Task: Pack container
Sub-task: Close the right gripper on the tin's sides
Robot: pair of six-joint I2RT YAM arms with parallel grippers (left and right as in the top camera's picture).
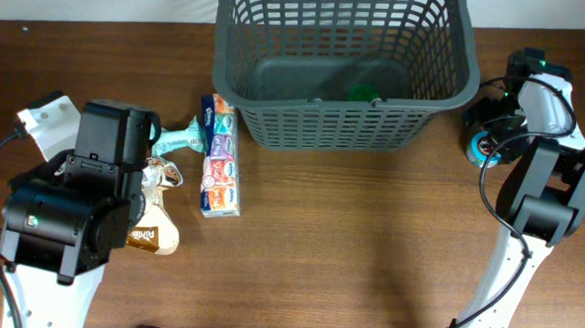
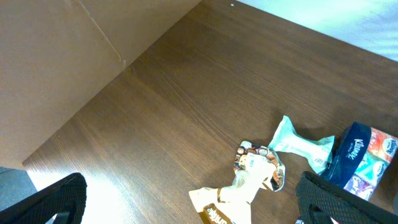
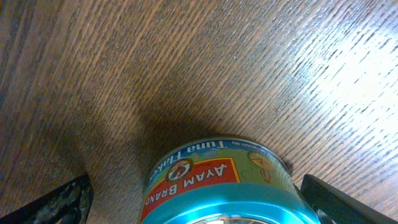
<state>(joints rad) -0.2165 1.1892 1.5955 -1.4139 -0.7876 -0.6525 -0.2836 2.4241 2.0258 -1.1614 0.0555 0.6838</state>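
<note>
Left claw [image 2: 189, 202]: apart, over the counter [image 2: 155, 112].
Right claw [image 3: 199, 202]: apart, straddling Ayam Brand tuna can [image 3: 217, 177].
Container [image 1: 339, 122]: upright, near Kleenex pack [image 1: 220, 159].

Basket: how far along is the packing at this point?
Done: one green item lies in the basket. In hand: the open right gripper straddles a tuna can on the table, not lifted. Remaining: the can, tissue pack, teal packet and snack bag, all outside; the left gripper is open above them.
</note>
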